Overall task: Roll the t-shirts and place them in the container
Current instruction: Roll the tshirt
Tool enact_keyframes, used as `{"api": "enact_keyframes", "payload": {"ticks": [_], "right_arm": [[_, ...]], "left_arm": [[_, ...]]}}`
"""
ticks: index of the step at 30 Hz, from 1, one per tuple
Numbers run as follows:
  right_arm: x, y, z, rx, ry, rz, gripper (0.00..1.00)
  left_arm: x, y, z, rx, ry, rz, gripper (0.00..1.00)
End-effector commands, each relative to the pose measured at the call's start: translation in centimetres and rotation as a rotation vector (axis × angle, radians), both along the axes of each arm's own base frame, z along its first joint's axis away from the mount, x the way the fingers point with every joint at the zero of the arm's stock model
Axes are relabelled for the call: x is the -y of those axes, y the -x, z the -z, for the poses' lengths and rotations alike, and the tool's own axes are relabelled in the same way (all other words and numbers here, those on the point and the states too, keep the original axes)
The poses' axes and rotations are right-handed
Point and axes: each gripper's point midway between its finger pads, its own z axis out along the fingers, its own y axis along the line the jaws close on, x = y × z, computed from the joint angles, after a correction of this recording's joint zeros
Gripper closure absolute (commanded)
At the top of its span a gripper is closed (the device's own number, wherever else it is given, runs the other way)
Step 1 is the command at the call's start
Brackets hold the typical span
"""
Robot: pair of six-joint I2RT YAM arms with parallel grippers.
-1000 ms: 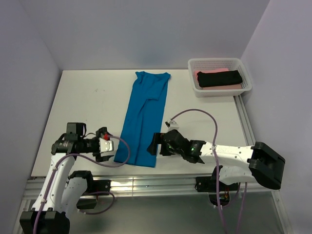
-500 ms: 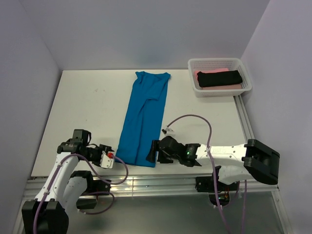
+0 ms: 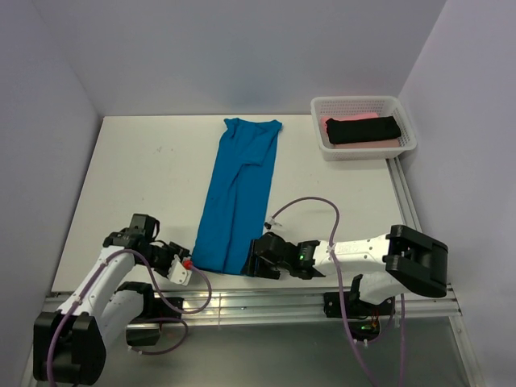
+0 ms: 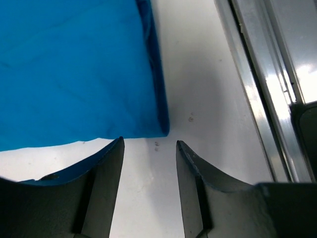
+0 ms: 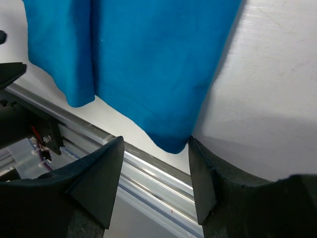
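the blue shirt (image 3: 238,189) lies flat on the table (image 3: 129,185) as a long narrow strip. its near hem is close to the rail (image 3: 242,300) and its collar end is far from you. the black shirt (image 3: 363,129) and pink shirt (image 3: 343,119) sit in the basket (image 3: 409,137) at the far right, so the blue one looks like the job in hand.

your left claw (image 3: 185,268) is low at the near left corner, partly open and holding nothing. in its wrist view the corner sits just ahead of the gap. your right claw (image 3: 255,260) is at the near right corner, also partly open and empty, with the corner tip just reaching in between the fingers.

i judge the step to be pinching both hem corners to start the roll. push each claw a little further in so every layer is inside before you close; the left needs more than the right. skim the fingertips along the table, or you may miss the bottom layer. close both together and level, else the roll may start crooked.
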Motion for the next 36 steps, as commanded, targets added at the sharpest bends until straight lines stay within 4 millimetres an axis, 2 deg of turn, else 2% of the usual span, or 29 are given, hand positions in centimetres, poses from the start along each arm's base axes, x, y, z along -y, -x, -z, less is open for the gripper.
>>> {"api": "enact_keyframes", "payload": {"ticks": [1,10,12,17,28,30,32,36], "right_arm": [[-1.8,-0.4,-1.6,0.001,-0.055,0.022,0.39],[-1.7,-0.1,-1.4,-0.008,-0.048,0.027,0.41],[-1.7,-0.1,-1.2,-0.012,-0.043,0.027,0.42],[-1.6,-0.1,-1.1,-0.016,-0.042,0.029,0.46],[-1.6,0.2,-0.2,-0.031,-0.023,0.022,0.49],[-1.8,0.2,-0.3,-0.034,-0.027,0.018,0.55],[-1.8,0.2,-0.2,-0.035,-0.021,0.018,0.56],[-1.6,0.2,-0.1,-0.033,-0.014,0.019,0.77]], "left_arm": [[0.0,0.2,0.9,0.027,-0.024,0.049,0.48],[0.8,-0.5,1.1,0.039,-0.023,0.065,0.51],[0.9,-0.8,1.1,0.046,-0.031,0.062,0.55],[1.2,-0.4,1.2,0.03,-0.048,0.084,0.63],[1.1,0.5,1.7,0.002,-0.119,0.126,0.67],[1.1,0.5,1.8,0.001,-0.128,0.134,0.72],[1.2,0.5,1.8,0.007,-0.145,0.148,0.73],[1.3,0.2,1.9,0.009,-0.172,0.154,0.75]]}}
